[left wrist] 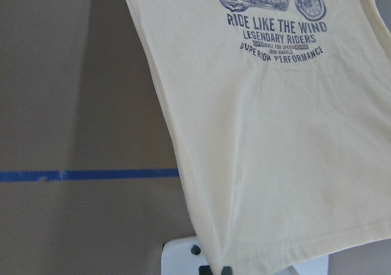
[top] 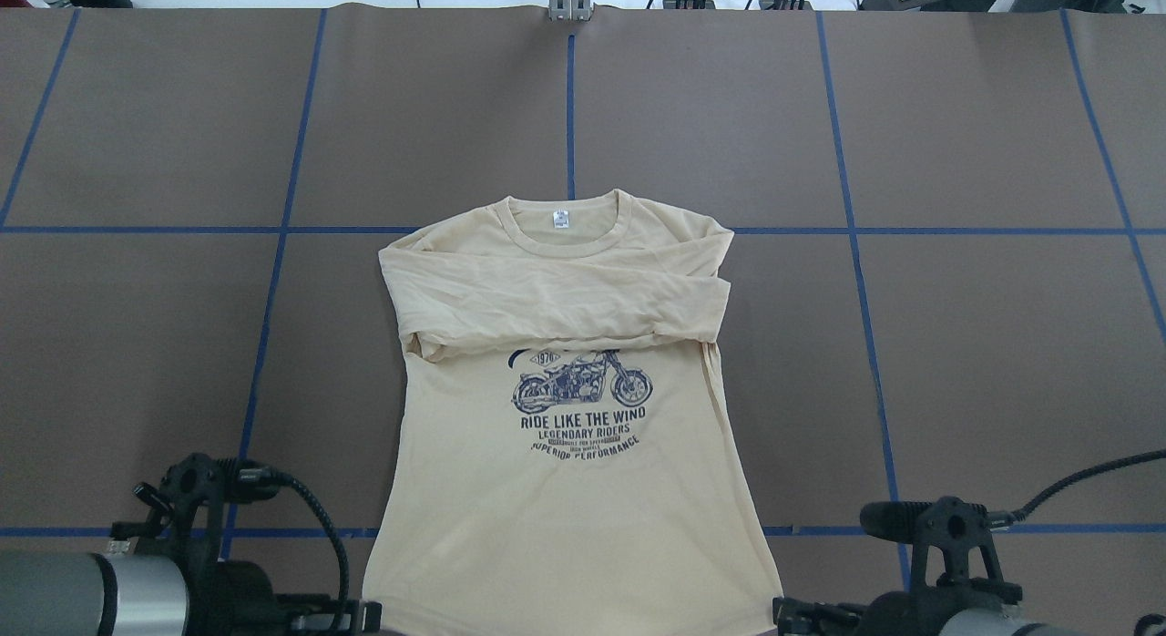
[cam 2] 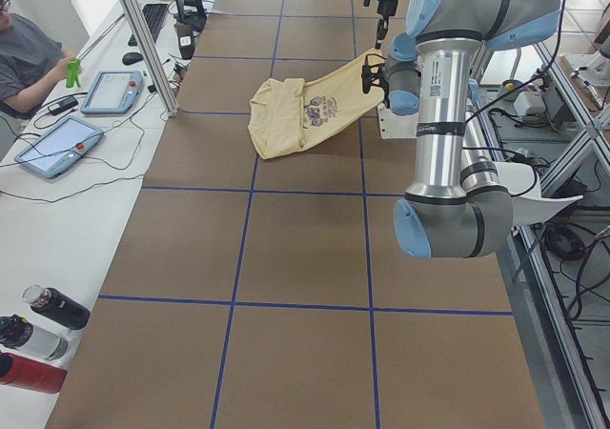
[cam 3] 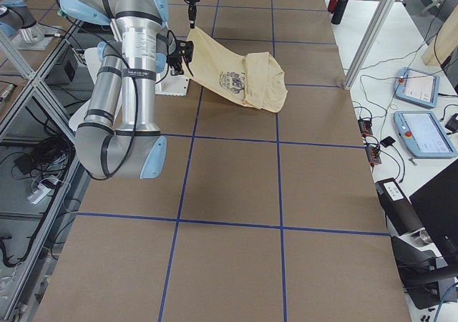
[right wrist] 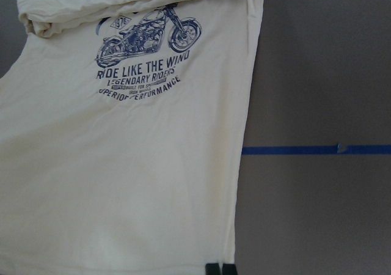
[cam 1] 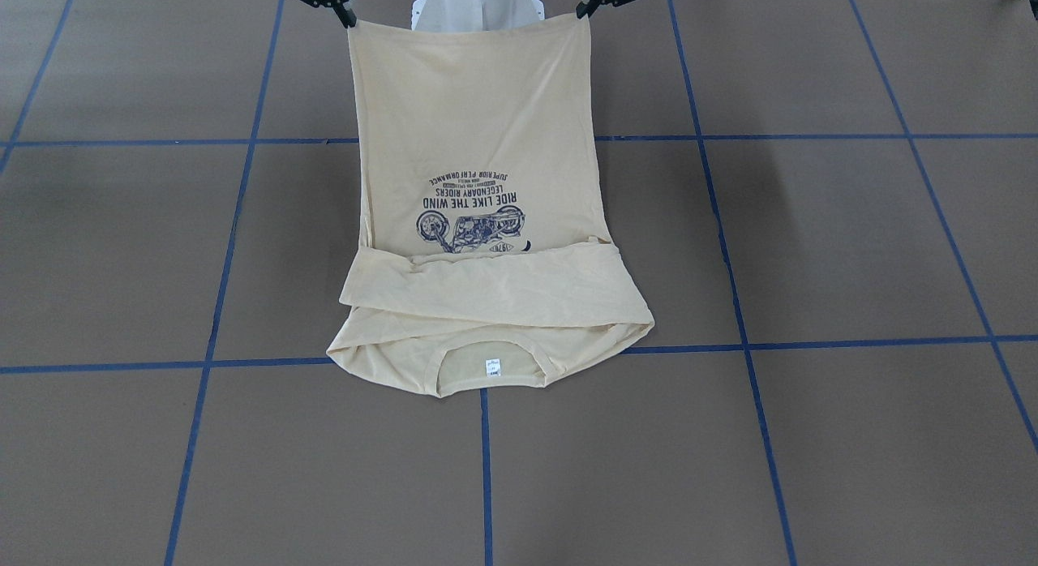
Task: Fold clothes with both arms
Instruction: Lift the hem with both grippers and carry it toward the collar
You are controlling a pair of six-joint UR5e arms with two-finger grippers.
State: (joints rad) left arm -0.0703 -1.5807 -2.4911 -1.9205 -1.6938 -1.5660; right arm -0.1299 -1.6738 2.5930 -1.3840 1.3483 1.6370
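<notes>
Hem corners of the thin cream-yellow shirt [cam 1: 478, 144] with navy motorcycle print hung clenched in the jaws of the left arm [cam 2: 443, 95] and right arm [cam 3: 136, 71], lifted taut, likely to carry it forward; its collar end rested on the brown blue-taped table [cam 1: 811, 242].

We see a pale cream-yellow shirt [top: 565, 508] with a navy motorcycle print [top: 581, 385] and navy lettering [top: 583, 416] (its small neck tag [top: 559, 220] is white). The worktop [top: 984, 344] is plain brown, crossed by a grid of blue lines [top: 570, 107]. Our left tool [cam 1: 584, 11] and right tool [cam 1: 349, 18] are black.
</notes>
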